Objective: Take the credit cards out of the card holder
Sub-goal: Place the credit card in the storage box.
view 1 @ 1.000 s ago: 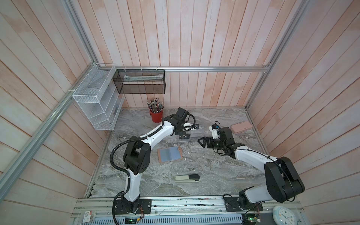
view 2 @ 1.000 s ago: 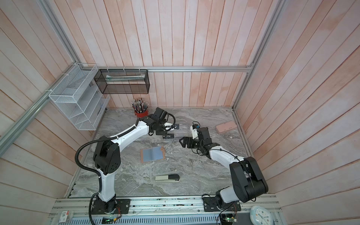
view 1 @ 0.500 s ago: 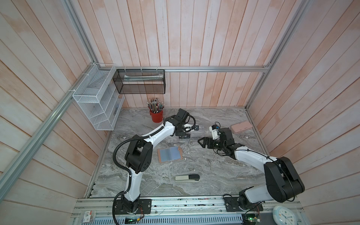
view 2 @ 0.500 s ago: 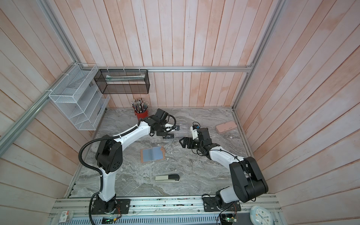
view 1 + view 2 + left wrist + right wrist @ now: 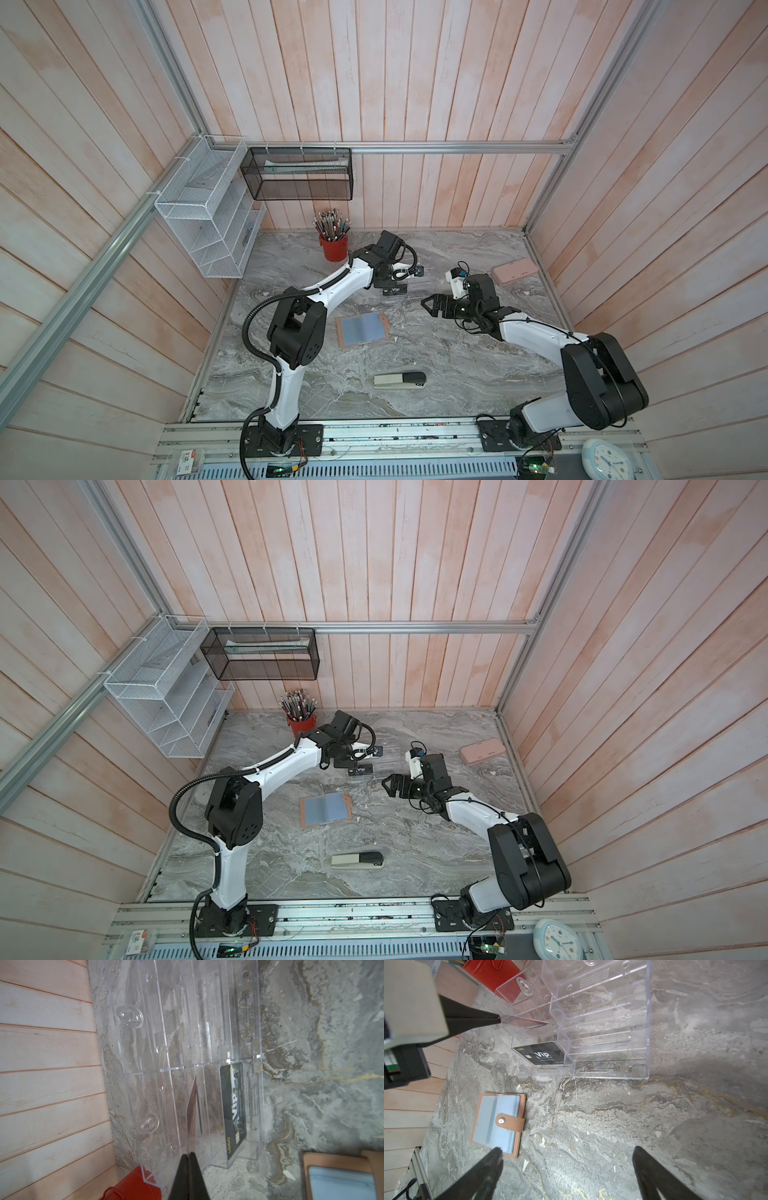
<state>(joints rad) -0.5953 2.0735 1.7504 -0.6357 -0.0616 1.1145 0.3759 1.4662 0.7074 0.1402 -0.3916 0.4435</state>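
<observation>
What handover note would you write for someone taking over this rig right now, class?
Left gripper: shut on the red card, edge-on at a slot of the clear rack.
Right gripper: open, empty, above the table.
Black card: already in a rack slot.
Card holder: lies open; visible sleeves look empty.
To do: release the red card; check the holder for more cards.

Marble table (image 5: 457,365) holds card holder (image 5: 361,329), rack (image 5: 604,1009), stapler (image 5: 399,380).

Your card holder (image 5: 324,809) lies open and flat, just left of frame centre. Black card (image 5: 360,769) above it, beside your left gripper (image 5: 347,764). Your right gripper (image 5: 390,785), jaws spread, right of centre. Stapler (image 5: 357,860) lower centre; pink case (image 5: 482,751) mid-right.
</observation>
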